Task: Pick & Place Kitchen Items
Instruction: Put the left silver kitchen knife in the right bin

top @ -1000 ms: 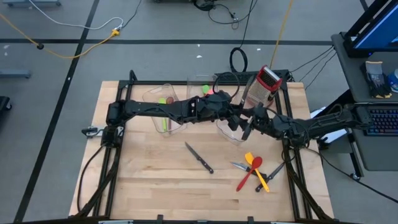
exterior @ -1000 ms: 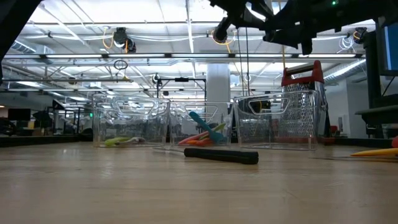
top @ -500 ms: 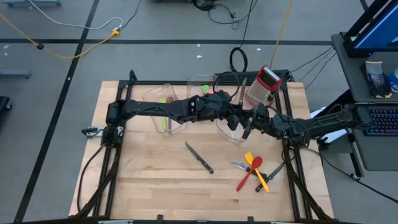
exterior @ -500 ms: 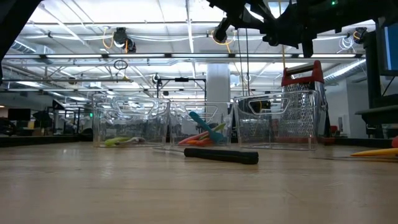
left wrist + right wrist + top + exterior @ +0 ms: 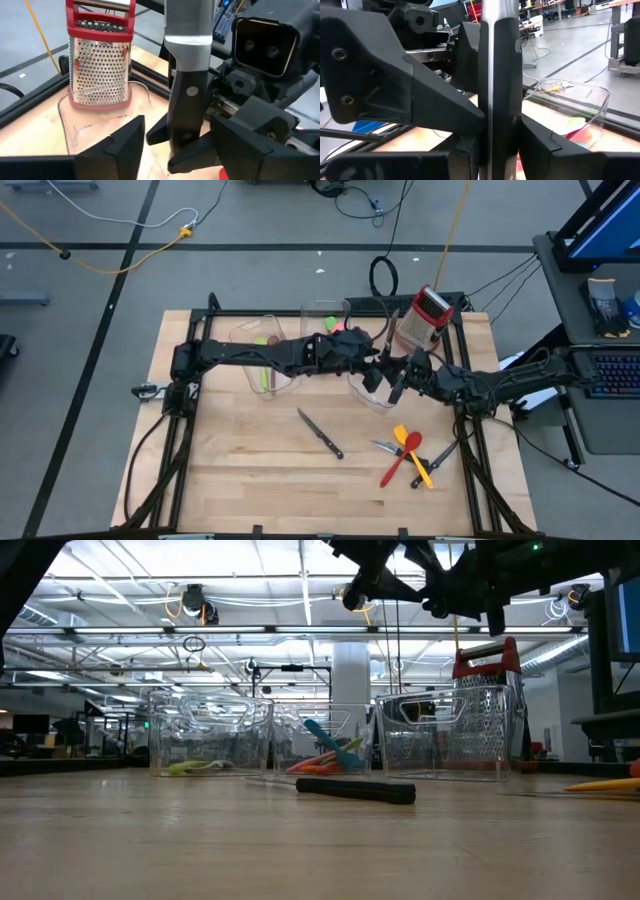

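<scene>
Both arms meet above the rightmost clear bin (image 5: pixel 372 388) near the far right of the worktop (image 5: pixel 250 470). The left tool (image 5: pixel 175 137) has its fingers spread, standing clear on either side of a black-handled knife (image 5: pixel 186 85), whose handle runs upright between them. The right tool (image 5: pixel 500 145) is pinching that same knife at the handle, its fingers pressed against both sides. Behind them, at the far right corner, stands the red-topped grater (image 5: pixel 420 320). Two more clear bins sit to the left along the far edge, one with a green utensil (image 5: pixel 265 370), the middle one (image 5: pixel 325 740) with orange and teal pieces. Another black-handled knife (image 5: pixel 322 433) lies alone near the middle of the worktop. Towards the near right corner lie a red spoon (image 5: pixel 395 465), a yellow spoon (image 5: pixel 412 452) and further steel knives (image 5: pixel 440 452), crossing one another
</scene>
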Action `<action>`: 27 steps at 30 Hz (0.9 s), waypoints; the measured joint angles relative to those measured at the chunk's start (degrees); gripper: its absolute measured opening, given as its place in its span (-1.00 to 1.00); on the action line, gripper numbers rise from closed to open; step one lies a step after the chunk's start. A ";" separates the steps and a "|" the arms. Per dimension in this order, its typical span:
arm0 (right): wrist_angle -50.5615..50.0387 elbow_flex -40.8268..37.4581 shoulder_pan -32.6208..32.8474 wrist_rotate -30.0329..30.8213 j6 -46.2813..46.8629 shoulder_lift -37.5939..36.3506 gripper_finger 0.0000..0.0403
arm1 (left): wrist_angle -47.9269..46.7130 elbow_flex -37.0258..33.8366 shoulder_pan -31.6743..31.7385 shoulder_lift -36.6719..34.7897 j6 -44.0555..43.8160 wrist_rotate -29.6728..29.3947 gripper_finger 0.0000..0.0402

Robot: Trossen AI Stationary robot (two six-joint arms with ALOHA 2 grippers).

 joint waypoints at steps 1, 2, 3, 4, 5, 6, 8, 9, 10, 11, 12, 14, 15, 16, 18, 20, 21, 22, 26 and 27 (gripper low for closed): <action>-0.28 0.00 0.00 0.34 0.37 0.00 -0.55 | -0.13 0.00 0.13 0.00 0.66 0.09 0.18; -0.59 0.00 0.00 0.64 0.53 -0.04 -0.55 | -0.46 0.00 0.23 0.00 1.33 0.18 0.22; -0.94 0.00 0.00 0.72 0.57 -0.12 -0.55 | -1.27 0.00 0.29 -0.17 1.99 0.40 0.25; -1.21 0.00 0.00 0.77 0.66 -0.13 -0.55 | -2.50 0.00 0.43 -0.66 2.82 0.71 0.28; -1.24 -0.02 0.00 0.75 0.99 -0.13 -0.55 | -3.72 0.00 0.66 -0.98 3.77 1.40 0.30; -1.21 -0.02 0.00 0.92 1.68 -0.23 -0.55 | -5.02 0.02 0.84 -1.40 4.72 2.10 0.32; -1.19 -0.01 -0.40 1.53 2.76 -0.87 -0.55 | -9.52 -0.03 1.30 -3.16 5.42 2.65 0.35; -1.44 0.01 -0.65 1.93 3.80 -0.98 -0.55 | -10.80 -0.04 1.52 -3.54 5.45 2.21 0.36; -2.40 0.08 -1.06 2.00 4.93 -1.33 -0.55 | -11.44 -0.02 1.83 -4.30 5.47 1.41 0.37; -3.98 0.05 -1.52 1.52 6.09 -1.82 -0.55 | -13.68 -0.02 2.07 -5.42 5.47 0.31 0.38; -4.86 -0.02 -1.89 1.33 7.45 -2.06 -0.55 | -15.82 -0.04 2.37 -6.22 5.43 -1.18 0.38; -6.71 0.09 -2.97 0.94 10.89 -3.03 -0.55 | -17.15 0.00 2.73 -7.99 5.45 -4.29 0.38; -8.10 0.06 -3.46 0.88 12.88 -3.49 -0.55 | -18.92 0.01 2.81 -8.56 5.45 -6.11 0.38; -8.32 0.06 -3.88 0.73 15.45 -3.56 -0.55 | -20.03 0.02 2.85 -9.06 5.43 -7.81 0.38; -9.99 0.07 -4.99 -1.25 19.75 -3.94 -0.55 | -23.48 0.00 2.92 -9.95 5.43 -10.87 0.38; -10.73 0.04 -6.28 -4.75 24.25 -3.96 -0.55 | -25.38 0.00 2.87 -10.22 5.38 -13.52 0.38; -11.59 0.07 -6.91 -6.33 26.56 -3.97 -0.55 | -27.23 0.00 2.92 -10.46 5.08 -14.82 0.38; -12.76 0.07 -7.51 -7.94 28.59 -3.97 -0.55 | -29.27 0.00 2.98 -10.54 4.85 -16.05 0.39; -18.87 0.05 -9.47 -12.42 35.20 -3.20 -0.55 | -34.59 -0.01 3.32 -10.56 2.76 -18.23 0.39; -20.23 0.04 -9.84 -12.97 36.59 -2.91 -0.55 | -35.26 -0.10 3.37 -10.56 2.35 -18.27 0.39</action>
